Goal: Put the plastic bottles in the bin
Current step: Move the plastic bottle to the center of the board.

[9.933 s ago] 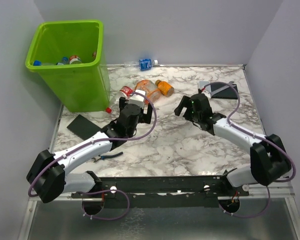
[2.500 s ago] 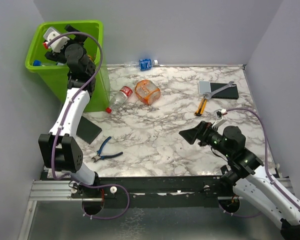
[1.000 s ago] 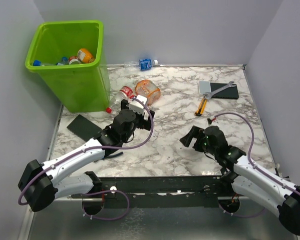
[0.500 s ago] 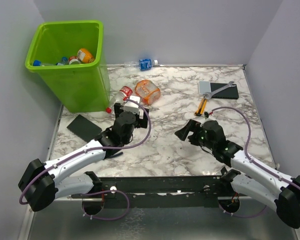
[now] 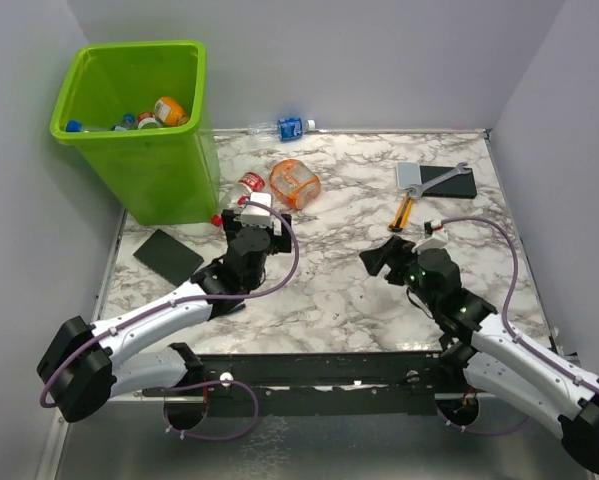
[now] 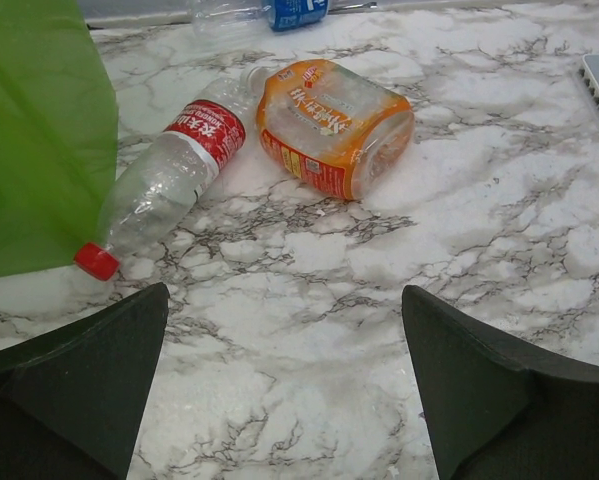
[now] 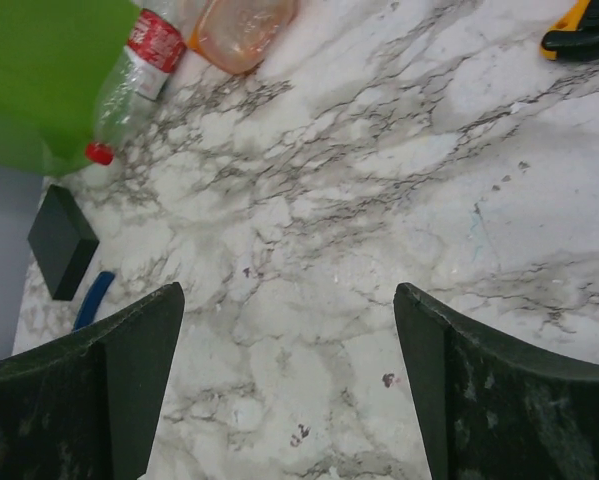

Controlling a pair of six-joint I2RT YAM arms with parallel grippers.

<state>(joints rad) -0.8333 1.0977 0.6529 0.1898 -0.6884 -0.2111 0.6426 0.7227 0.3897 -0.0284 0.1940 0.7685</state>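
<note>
The lime-green bin (image 5: 129, 120) stands at the back left with several bottles inside. On the table beside it lie a clear red-labelled bottle (image 5: 241, 190) and a crushed orange bottle (image 5: 295, 183). A blue-labelled bottle (image 5: 284, 128) lies at the back wall. My left gripper (image 5: 254, 218) is open and empty, just short of the red-labelled bottle (image 6: 169, 175) and the orange bottle (image 6: 329, 125), which show ahead of it (image 6: 284, 300) in the left wrist view. My right gripper (image 5: 384, 255) is open and empty over bare table at mid-right (image 7: 289, 295).
A flat black pad (image 5: 167, 255) lies left of my left arm. A yellow-handled tool (image 5: 403, 212), a wrench (image 5: 449, 172) and another black pad (image 5: 454, 185) lie at the back right. The right wrist view shows a blue pliers handle (image 7: 94, 298).
My left arm has come down from over the bin, where one more orange bottle now lies, and closed in on the table bottles. My right gripper has moved toward the front of the table.
</note>
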